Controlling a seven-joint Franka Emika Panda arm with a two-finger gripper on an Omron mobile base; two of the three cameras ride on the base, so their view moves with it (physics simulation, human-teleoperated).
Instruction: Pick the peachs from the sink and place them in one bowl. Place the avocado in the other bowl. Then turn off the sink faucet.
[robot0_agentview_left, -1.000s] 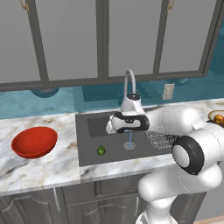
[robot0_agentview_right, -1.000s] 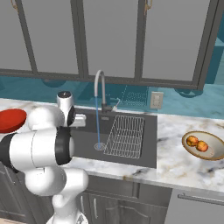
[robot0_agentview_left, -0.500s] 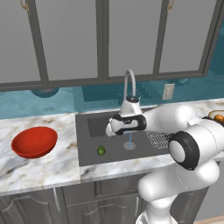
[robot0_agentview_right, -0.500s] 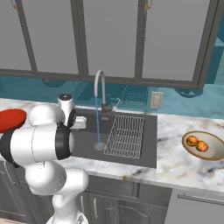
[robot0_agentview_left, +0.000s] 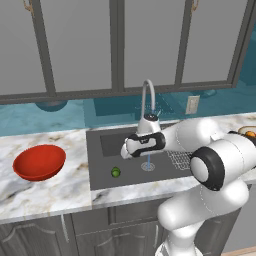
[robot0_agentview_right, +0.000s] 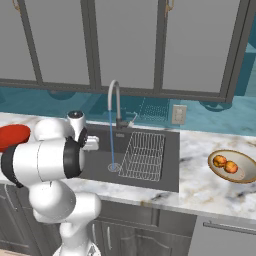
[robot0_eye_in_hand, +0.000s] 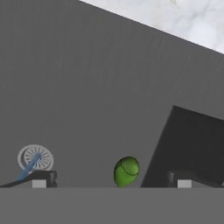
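The green avocado (robot0_agentview_left: 115, 172) lies on the floor of the dark sink (robot0_agentview_left: 107, 143), left of the drain (robot0_eye_in_hand: 35, 157). My gripper (robot0_agentview_left: 124, 151) hangs above it, open, and the avocado (robot0_eye_in_hand: 126, 171) appears between the two spread fingertips (robot0_eye_in_hand: 40, 179). Both peachs (robot0_agentview_right: 220, 160) (robot0_agentview_right: 231, 167) rest in the tan bowl (robot0_agentview_right: 245, 174) on the right counter. On the left counter stands the red bowl (robot0_agentview_left: 39, 162), with nothing in it. Water runs from the silver faucet (robot0_agentview_right: 115, 100) down to the drain.
A wire rack (robot0_agentview_right: 145, 155) fills the right half of the sink. Marble counter (robot0_agentview_left: 45, 192) runs on both sides, with a teal backsplash and grey wall cabinets above. My own arm (robot0_agentview_right: 50, 159) blocks the sink's left part in the right base view.
The hand has sunk a little lower and leftward into the sink, toward the avocado. The fruits and bowls have stayed put.
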